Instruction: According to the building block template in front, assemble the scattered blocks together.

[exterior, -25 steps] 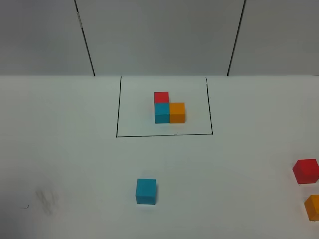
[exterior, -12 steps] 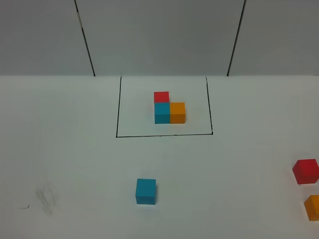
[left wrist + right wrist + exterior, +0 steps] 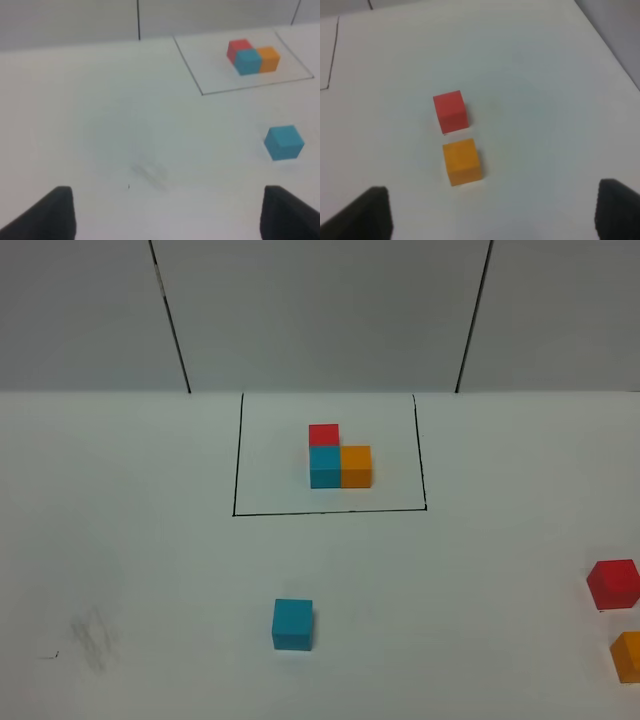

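white counter (image 3: 140,540). left end effector (image 3: 167,215): fingers wide apart, empty. cyan block (image 3: 292,624): alone, centre front. template (image 3: 339,460): black-outlined l of red, cyan, orange cubes, centre back. red block (image 3: 613,584), orange block (image 3: 628,656): far right, near each other, not touching. right end effector (image 3: 490,212): fingers apart, empty.

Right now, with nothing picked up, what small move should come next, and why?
Probably ease the open left claw toward the loose cyan-blue cube: it lies alone, untouched, and the template has cyan-blue at its corner.
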`<state>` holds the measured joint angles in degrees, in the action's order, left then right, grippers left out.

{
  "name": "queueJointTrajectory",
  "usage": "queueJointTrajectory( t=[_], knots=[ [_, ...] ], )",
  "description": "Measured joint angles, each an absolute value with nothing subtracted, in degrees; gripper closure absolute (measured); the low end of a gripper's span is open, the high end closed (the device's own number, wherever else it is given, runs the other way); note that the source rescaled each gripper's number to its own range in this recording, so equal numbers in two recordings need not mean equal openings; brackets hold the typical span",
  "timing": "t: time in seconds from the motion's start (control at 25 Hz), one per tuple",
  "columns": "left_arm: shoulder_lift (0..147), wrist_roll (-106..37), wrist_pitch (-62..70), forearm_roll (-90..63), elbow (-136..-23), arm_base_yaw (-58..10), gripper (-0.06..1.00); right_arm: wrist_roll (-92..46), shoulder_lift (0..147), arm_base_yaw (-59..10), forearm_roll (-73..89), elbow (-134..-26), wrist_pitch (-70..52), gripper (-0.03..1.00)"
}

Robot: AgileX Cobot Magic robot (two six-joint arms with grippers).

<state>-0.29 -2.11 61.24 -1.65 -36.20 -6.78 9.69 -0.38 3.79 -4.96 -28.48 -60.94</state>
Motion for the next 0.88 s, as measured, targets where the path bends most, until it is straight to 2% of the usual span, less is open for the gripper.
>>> queueJointTrajectory(
  t=[0.24, 0.88],
  knots=[
    [-0.29, 1.52, 61.64, 0.0, -29.47, -6.31, 0.09, 9.69, -0.38, 3.79, -4.96, -28.48, -60.94, 0.2],
    [-0.29, 2.42, 61.96, 0.0, -29.0, -6.31, 0.09, 9.69, -0.38, 3.79, -4.96, -28.48, -60.94, 0.2]
  ],
)
